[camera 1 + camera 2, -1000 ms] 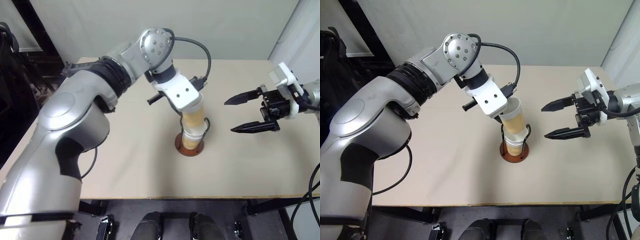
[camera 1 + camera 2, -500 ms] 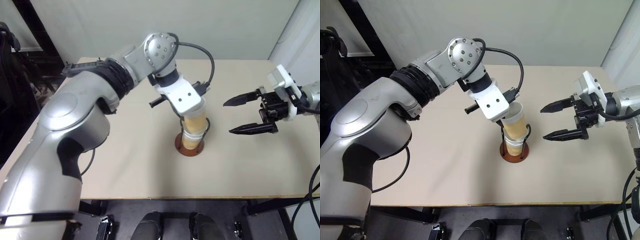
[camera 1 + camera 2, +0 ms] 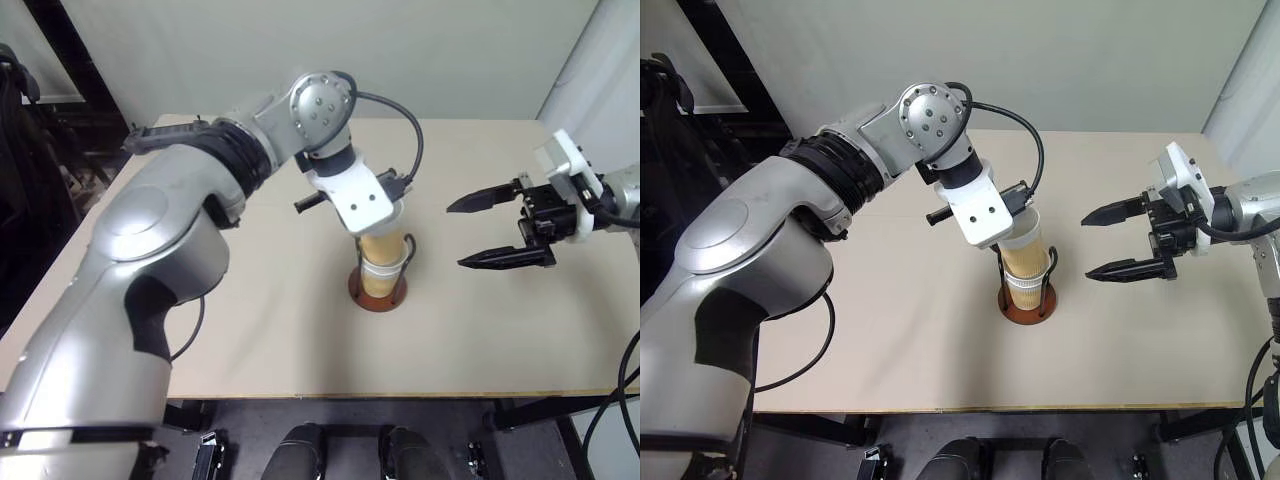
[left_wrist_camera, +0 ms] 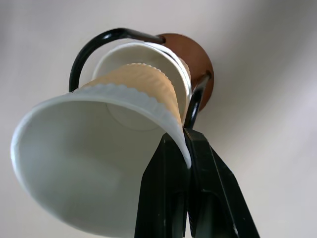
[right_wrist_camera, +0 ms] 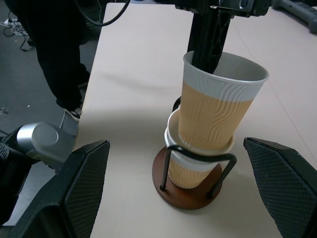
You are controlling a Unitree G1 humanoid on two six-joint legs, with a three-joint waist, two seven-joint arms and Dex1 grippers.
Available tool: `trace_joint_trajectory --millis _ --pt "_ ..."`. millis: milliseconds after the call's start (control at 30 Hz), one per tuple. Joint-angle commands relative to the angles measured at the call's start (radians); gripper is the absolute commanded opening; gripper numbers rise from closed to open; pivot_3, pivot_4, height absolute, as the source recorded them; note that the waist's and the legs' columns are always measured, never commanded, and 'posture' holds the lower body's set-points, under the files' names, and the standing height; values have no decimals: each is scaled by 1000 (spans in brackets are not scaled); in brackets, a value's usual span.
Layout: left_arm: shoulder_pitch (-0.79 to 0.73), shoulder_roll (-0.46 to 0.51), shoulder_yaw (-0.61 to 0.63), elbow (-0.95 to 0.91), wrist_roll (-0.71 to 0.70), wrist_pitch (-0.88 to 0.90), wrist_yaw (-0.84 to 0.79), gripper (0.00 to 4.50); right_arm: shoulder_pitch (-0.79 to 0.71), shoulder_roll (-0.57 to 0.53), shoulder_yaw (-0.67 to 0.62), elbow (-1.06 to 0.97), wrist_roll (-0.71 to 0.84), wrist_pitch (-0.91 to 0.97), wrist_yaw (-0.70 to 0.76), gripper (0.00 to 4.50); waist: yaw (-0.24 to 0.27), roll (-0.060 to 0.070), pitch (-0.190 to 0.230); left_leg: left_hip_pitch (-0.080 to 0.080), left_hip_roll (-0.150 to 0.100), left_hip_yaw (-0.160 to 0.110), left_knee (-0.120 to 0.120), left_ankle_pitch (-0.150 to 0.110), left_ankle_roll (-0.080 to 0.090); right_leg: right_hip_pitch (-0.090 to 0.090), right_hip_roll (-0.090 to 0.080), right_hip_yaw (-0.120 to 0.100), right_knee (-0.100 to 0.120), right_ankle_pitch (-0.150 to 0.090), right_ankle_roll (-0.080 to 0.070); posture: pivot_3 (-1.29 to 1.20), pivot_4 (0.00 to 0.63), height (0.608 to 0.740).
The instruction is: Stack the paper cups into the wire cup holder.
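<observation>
A tan paper cup (image 5: 213, 111) with a white rim sits nested, slightly tilted, in another paper cup (image 5: 184, 173) that stands inside the wire cup holder (image 5: 198, 157). The holder's reddish-brown base (image 3: 1028, 312) rests mid-table. My left gripper (image 4: 185, 148) reaches down from above and is shut on the top cup's rim, one finger inside and one outside. To the right of the holder my right gripper (image 3: 457, 235) hovers open above the table, holding nothing, its fingertips (image 5: 84, 188) pointing at the cups.
The tan table (image 3: 260, 330) has bare surface all around the holder, and its front edge (image 3: 400, 394) runs near me. A person's dark legs (image 5: 54, 49) stand beyond the table's far left side. A black frame (image 3: 700, 60) stands at the back left.
My left gripper has sunk a little with the top cup, which now sits deeper and more upright in the cup below. The right gripper has stayed put.
</observation>
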Motion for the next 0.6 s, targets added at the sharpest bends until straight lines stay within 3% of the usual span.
trace_joint_trajectory --millis 33,200,367,500,600 --pt "-20 -12 41 17 17 -10 -30 1005 -6 -10 -45 -33 20 -2 -7 4500 0 0 0 0 0 0 0 0 0 0 0 0 0 0 0 0 150 740" --pt "-16 -20 68 22 20 -8 -30 2846 -2 -12 -43 -33 19 -3 -4 4500 0 0 0 0 0 0 0 -1 0 0 0 0 -1 0 0 0 150 740" --pt "-9 -41 216 47 -24 106 -30 4460 -2 -12 -39 -23 12 -5 -4 4500 0 0 0 0 0 0 0 -1 0 0 0 0 -2 0 0 0 150 740" --pt "8 -29 446 112 -53 277 -7 4460 4 -14 -39 0 -4 -1 -23 4500 0 0 0 0 0 0 -1 -1 0 0 0 0 -2 0 1 0 150 740" --pt "63 40 629 131 -55 418 59 4460 10 -17 -37 16 -21 24 -64 4500 -5 1 0 0 0 0 -1 -1 0 0 0 0 -2 -1 2 0 150 740"
